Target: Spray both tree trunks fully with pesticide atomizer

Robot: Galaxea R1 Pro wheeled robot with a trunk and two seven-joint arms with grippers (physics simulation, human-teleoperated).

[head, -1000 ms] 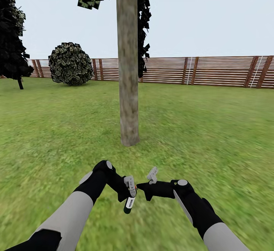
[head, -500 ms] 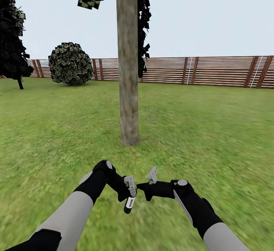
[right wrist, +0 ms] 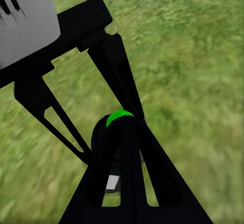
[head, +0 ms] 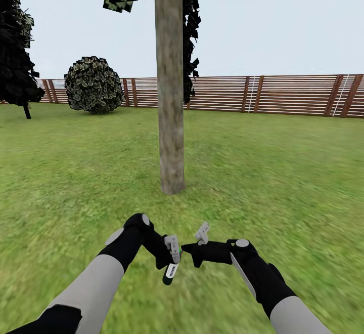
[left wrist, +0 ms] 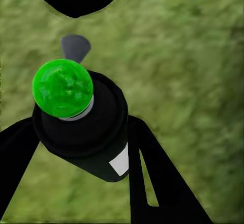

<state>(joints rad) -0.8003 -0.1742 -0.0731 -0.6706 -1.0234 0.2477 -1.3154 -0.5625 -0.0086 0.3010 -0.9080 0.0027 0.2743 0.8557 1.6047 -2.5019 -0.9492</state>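
Pickup apparently done: left gripper clamped on the pesticide atomizer at lower centre, right gripper aperture unclear, tree trunk at frame centre seemingly unsprayed

The white label on the atomizer has dark print on it.

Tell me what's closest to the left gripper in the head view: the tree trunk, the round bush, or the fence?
From the left gripper:
1. Tree trunk, straight ahead on the grass.
2. Round bush, farther back, to the left.
3. Fence, just behind the bush, along the lawn's far edge.
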